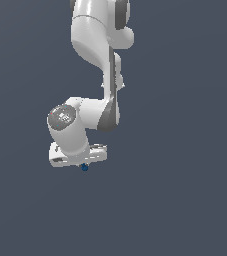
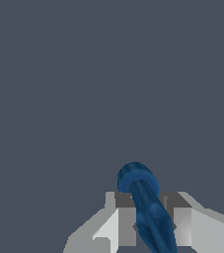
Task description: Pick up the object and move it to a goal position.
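Observation:
The object (image 2: 145, 202) is a dark blue, rounded, elongated blob with a ringed end. In the wrist view it sits between the two grey fingers (image 2: 126, 220) of my gripper (image 2: 150, 222), which is shut on it. In the exterior view only a small blue tip of the object (image 1: 84, 167) shows, poking out below the white gripper (image 1: 83, 164). The fingers themselves are hidden there behind the hand. The gripper points downward over the plain grey surface.
The white arm (image 1: 92, 45) reaches down from the top of the exterior view. Around it lies a uniform dark grey surface (image 1: 185, 175) with no other objects or edges in sight.

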You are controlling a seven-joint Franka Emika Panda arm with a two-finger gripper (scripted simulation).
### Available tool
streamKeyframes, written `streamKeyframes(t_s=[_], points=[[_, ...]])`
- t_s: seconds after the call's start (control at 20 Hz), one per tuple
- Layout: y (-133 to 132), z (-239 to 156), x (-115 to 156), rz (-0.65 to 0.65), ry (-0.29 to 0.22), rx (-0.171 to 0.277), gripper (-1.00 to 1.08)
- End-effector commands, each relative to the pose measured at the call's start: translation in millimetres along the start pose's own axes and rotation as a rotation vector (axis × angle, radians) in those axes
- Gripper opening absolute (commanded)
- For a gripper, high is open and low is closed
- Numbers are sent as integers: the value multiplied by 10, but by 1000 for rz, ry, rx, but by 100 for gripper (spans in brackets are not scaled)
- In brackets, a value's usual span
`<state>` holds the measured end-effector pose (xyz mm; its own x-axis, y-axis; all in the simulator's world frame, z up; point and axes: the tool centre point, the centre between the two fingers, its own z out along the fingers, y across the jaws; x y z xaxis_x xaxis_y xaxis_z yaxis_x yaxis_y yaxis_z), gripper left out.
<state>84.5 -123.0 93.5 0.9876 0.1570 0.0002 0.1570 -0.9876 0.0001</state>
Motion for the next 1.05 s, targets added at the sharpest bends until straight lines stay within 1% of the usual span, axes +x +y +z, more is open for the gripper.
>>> streamKeyframes(t_s=[0.0, 0.2, 0.45, 1.0], points=[[110, -73, 85, 0, 0, 0, -100], [247, -162, 195, 0, 0, 0, -100], [359, -233, 288, 0, 0, 0, -100], [440, -283, 363, 0, 0, 0, -100]])
